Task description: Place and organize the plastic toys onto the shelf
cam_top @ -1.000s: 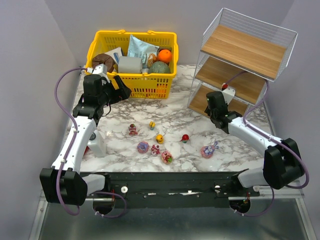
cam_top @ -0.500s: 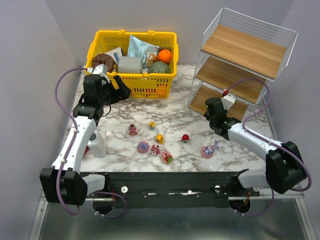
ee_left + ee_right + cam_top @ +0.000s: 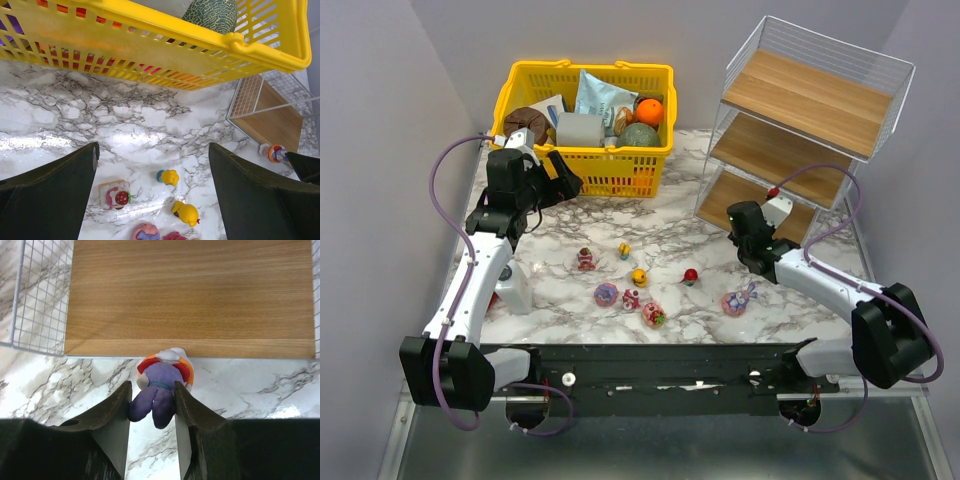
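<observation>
My right jaws are closed on a small figurine (image 3: 161, 382) with a purple body and a white-and-orange top. Both fingers (image 3: 114, 412) pinch its lower half. It sits low over the bench (image 3: 670, 225), right at the front edge of the bottom board of the shelf (image 3: 192, 295). I cannot tell whether its top touches the wood. The shelf stands at the far right of the bench, a small gap away from the yellow basket (image 3: 590, 67) at the back, left of centre.

My left jaws are spread wide and grip nothing. They hover above the marble just in front of the basket.

The other toys lie loose on the bench between my two arms:
- a yellow-and-blue toy (image 3: 623, 250)
- a yellow duck (image 3: 640, 276)
- a red toy (image 3: 691, 275)
- a pink-and-red toy (image 3: 586, 259)
- a purple toy (image 3: 606, 294)
- a pink toy (image 3: 631, 299)
- a pink-and-green toy (image 3: 653, 314)
- a larger pink-and-purple toy (image 3: 738, 300), the one nearest my right arm
</observation>
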You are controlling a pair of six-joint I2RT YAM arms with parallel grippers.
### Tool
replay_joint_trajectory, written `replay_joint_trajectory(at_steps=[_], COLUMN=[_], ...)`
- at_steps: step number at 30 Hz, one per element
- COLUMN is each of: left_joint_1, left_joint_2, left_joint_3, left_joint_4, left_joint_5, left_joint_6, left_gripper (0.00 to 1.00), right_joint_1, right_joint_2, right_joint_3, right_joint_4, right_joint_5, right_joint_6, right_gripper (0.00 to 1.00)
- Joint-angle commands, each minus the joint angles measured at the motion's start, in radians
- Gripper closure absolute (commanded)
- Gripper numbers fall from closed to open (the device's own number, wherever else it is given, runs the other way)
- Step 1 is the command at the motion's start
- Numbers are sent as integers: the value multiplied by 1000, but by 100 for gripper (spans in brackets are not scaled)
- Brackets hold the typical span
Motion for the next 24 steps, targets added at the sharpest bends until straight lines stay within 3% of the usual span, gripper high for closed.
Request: replay_joint_trajectory(at_steps=[1,16,24], left_joint_1=[4,2,2], left_joint_2=[5,-6,-18], left_joint_3=[-3,-14,-20], left_joint_4=[-5,-4,-10], left_joint_5=[21,52,53], left_joint_6=[7,-4,-4], left_gripper=[1,1,1], right_joint_1=[0,-19,-49], right_joint_2=[-14,32,66], right_joint_3=[16,-7,7], right_joint_4=[-22,165,178], right_joint_5=[145,159,140], right_joint_6=[3,-27,-20], right_gripper=[59,58,56])
